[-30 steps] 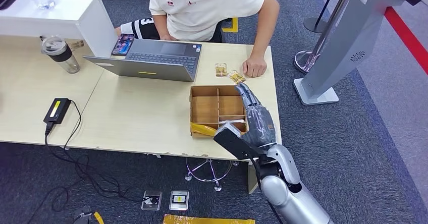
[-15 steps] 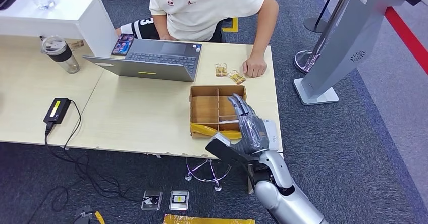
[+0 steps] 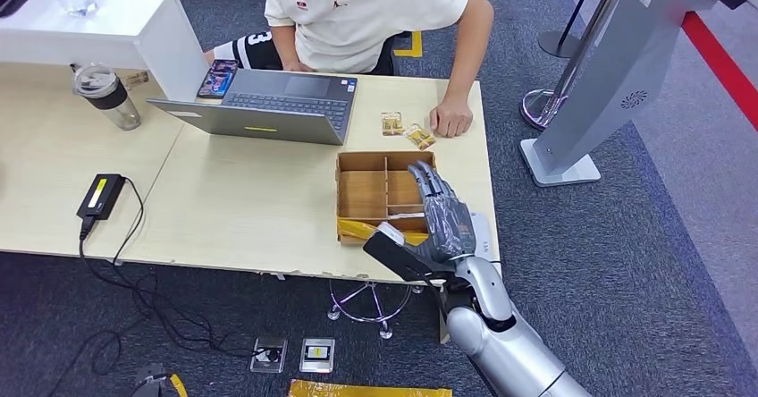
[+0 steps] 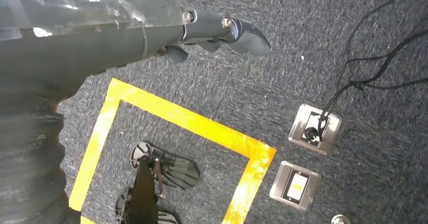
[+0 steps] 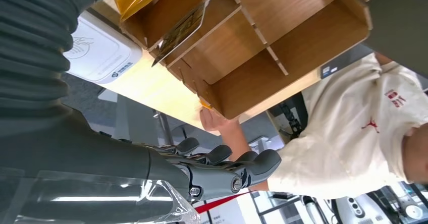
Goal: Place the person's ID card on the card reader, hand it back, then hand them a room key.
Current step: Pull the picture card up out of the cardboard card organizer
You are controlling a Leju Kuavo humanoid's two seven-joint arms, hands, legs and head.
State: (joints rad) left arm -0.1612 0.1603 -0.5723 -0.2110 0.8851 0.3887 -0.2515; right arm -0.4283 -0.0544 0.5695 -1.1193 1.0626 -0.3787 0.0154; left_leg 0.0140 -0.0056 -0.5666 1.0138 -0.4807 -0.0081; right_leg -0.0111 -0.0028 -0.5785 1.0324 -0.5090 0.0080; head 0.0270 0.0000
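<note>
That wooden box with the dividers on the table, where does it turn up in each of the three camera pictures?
Head view: the wooden box sits near the table's right front edge, just ahead of the right hand.
Right wrist view: the wooden box spans the upper middle, seen turned.
Left wrist view: not in it; carpet and yellow tape.
Shared landmark: the person's white shirt, beyond the box in both views.

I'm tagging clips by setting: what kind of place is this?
Probably a mock check-in desk in an office or lab: a person behind a laptop, a card reader, a kiosk stand.
</note>
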